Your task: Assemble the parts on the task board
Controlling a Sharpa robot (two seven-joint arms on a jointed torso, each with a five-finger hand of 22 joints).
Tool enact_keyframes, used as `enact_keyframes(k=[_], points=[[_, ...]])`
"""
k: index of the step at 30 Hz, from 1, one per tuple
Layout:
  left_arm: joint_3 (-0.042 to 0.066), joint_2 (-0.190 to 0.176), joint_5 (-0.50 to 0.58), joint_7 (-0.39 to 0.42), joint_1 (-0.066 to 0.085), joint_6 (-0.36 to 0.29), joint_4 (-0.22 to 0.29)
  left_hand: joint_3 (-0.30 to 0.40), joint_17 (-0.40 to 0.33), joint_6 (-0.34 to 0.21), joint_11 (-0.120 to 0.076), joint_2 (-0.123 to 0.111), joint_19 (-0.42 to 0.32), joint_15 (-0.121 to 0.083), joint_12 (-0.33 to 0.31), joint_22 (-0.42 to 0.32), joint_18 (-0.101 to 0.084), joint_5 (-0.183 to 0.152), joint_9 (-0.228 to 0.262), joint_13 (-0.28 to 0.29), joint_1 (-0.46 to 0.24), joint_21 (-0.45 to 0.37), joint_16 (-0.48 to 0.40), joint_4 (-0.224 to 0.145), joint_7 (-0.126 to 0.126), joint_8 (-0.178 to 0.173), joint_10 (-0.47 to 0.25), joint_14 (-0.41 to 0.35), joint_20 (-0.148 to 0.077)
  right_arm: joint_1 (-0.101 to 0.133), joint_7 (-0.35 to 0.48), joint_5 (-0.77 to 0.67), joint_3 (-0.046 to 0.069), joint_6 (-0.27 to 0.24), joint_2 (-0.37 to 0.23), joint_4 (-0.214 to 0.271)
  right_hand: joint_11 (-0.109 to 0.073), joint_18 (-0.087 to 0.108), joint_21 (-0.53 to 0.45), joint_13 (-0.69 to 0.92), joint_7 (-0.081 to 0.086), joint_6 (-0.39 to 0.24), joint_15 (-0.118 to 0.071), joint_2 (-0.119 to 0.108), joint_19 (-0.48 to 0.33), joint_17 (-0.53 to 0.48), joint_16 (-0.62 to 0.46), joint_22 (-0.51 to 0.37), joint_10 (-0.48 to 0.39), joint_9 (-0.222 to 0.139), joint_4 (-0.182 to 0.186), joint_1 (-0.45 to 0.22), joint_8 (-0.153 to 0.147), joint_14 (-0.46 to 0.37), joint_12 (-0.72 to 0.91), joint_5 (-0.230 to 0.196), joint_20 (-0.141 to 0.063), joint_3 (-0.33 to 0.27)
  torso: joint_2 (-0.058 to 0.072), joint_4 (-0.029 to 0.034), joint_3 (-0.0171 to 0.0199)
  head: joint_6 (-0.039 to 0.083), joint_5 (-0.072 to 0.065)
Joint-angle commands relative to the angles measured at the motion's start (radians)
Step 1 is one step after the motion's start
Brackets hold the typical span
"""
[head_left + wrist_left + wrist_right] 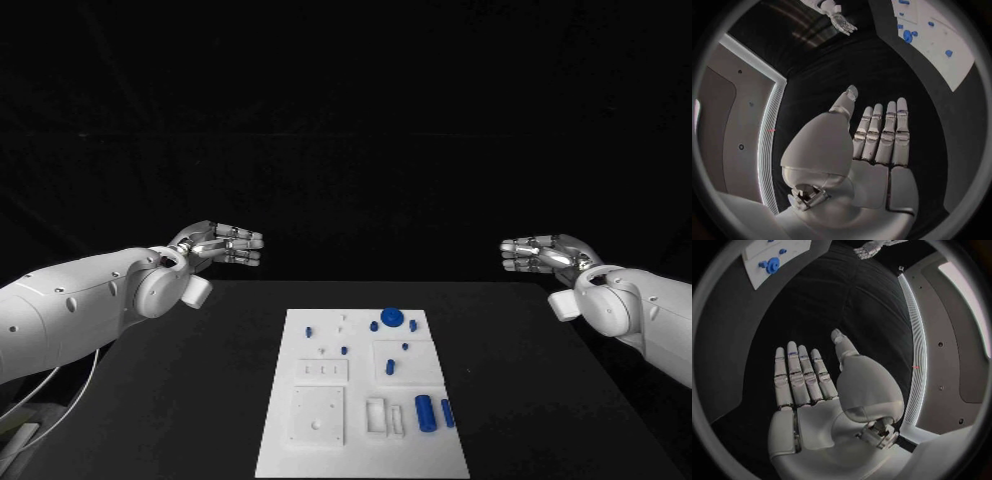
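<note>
Both hands hang empty above the desk's (173, 400) far corners, left hand (219, 243) and right hand (542, 253), fingers straight. White board (361, 455) lies central, blue parts (424, 411) probably loose. Reach from directly above.

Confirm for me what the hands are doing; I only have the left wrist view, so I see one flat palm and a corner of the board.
Observer: In the head view the left hand is raised off to the left, well behind the task board, holding nothing.
Operator: Give me the right one.
Observer: The right hand has its fingers straight and side by side, with nothing in it.
Operator: Report the near end of the board.
Observer: A blue cylinder lies there, with a slimmer blue piece beside it.
</note>
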Motion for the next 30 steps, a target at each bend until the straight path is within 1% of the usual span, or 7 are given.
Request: enact_keyframes(k=[1,2,4,7,11,14,30], points=[[0.001,0.013,0.01,0.014,0.002,0.004,0.004,-0.003,0.001,0.009,0.0,0.007,0.016,-0.008,-0.002,0.003,0.002,0.005,-0.001,-0.001,0.003,0.004,0.003,-0.007,-0.001,0.005,0.014,0.03,-0.003,0.0,0.019,0.008,0.001,0.013,0.003,0.017,-0.002,0.01,0.002,0.0,0.004,0.003,0.004,0.008,-0.006,-0.001,0.0,0.0,-0.005,-0.001,-0.001,0.006,-0.002,0.005,-0.005,0.003,0.003,-0.005,0.001,-0.0005,-0.001,0.002,0.001],[0.001,0.018,0.011,0.015,0.002,0.002,0.005,-0.003,0.002,0.014,-0.001,0.009,0.032,-0.018,-0.002,0.006,0.001,0.006,0.0,-0.001,0.003,0.014,0.009,-0.008,0.0,0.005,0.022,0.061,-0.012,0.0,0.019,0.008,0.001,0.013,0.005,0.023,-0.002,0.01,0.002,0.0,0.004,0.004,0.004,0.008,-0.007,-0.001,0.0,0.0,-0.005,-0.001,-0.001,0.006,-0.002,0.005,-0.005,0.004,0.003,-0.005,0.001,-0.0004,-0.0008,0.003,0.002],[0.001,0.029,0.014,0.019,0.002,-0.002,0.007,-0.004,0.002,0.023,-0.002,0.012,0.04,-0.025,-0.002,0.006,-0.011,0.006,0.0,-0.001,0.003,0.021,0.005,-0.011,0.001,0.004,0.036,0.083,-0.024,0.0,0.019,0.008,0.001,0.012,0.009,0.035,-0.002,0.01,0.001,0.0,0.004,0.004,0.004,0.008,-0.011,-0.001,0.0,-0.001,-0.005,-0.001,-0.001,0.007,-0.002,0.004,-0.005,0.002,0.003,-0.005,0.001,-0.0001,-0.001,0.002,0.002],[0.001,0.043,0.015,0.023,0.002,-0.006,0.011,-0.001,0.007,0.039,-0.018,0.02,0.066,-0.046,0.0,0.012,-0.018,0.007,0.0,-0.002,0.003,0.039,0.021,-0.015,-0.001,0.004,0.088,0.137,-0.044,0.0,0.019,0.008,0.001,0.012,0.014,0.05,-0.002,0.01,0.0,0.0,0.005,0.005,0.004,0.009,-0.016,-0.001,0.0,-0.001,-0.005,-0.001,-0.001,0.007,-0.001,0.003,-0.005,0.002,0.003,-0.006,0.001,0.0,-0.0009,0.002,0.002],[0.001,0.061,0.017,0.027,0.002,-0.012,0.017,0.008,0.005,0.064,-0.033,0.028,0.078,-0.061,0.0,0.016,-0.037,0.008,0.0,-0.001,0.001,0.055,0.029,-0.026,-0.007,0.0,0.131,0.166,-0.066,0.0,0.019,0.008,0.001,0.012,0.021,0.067,-0.002,0.01,-0.001,0.0,0.005,0.007,0.005,0.01,-0.021,-0.001,0.0,-0.001,-0.004,-0.001,-0.001,0.009,-0.002,0.002,-0.005,0.002,0.003,-0.007,0.001,-0.0005,-0.0004,0.003,0.001],[0.001,0.067,0.017,0.029,0.002,-0.015,0.016,0.014,0.005,0.069,-0.034,0.029,0.077,-0.064,0.001,0.018,-0.044,0.008,0.001,-0.001,-0.004,0.063,0.034,-0.031,-0.008,-0.003,0.134,0.168,-0.072,0.0,0.019,0.008,0.001,0.01,0.022,0.071,-0.002,0.01,-0.001,0.0,0.005,0.007,0.005,0.01,-0.025,-0.001,0.0,-0.002,-0.004,-0.001,-0.001,0.008,-0.002,0.001,-0.005,0.002,0.004,-0.008,0.001,-0.0002,0.0,0.003,0.002],[0.001,0.073,0.027,0.038,0.002,-0.025,0.008,0.014,0.005,0.067,-0.03,0.027,0.071,-0.061,0.0,0.017,-0.041,0.006,0.001,-0.001,-0.009,0.066,0.031,-0.035,-0.007,-0.002,0.123,0.163,-0.068,0.0,0.023,0.008,0.001,0.008,0.028,0.07,-0.003,0.011,0.0,0.0,0.005,0.014,0.004,0.014,-0.022,-0.001,0.0,-0.001,0.0,-0.001,-0.001,0.009,-0.001,0.002,-0.005,0.004,0.004,-0.01,0.001,-0.0002,-0.0006,0.003,0.001]])
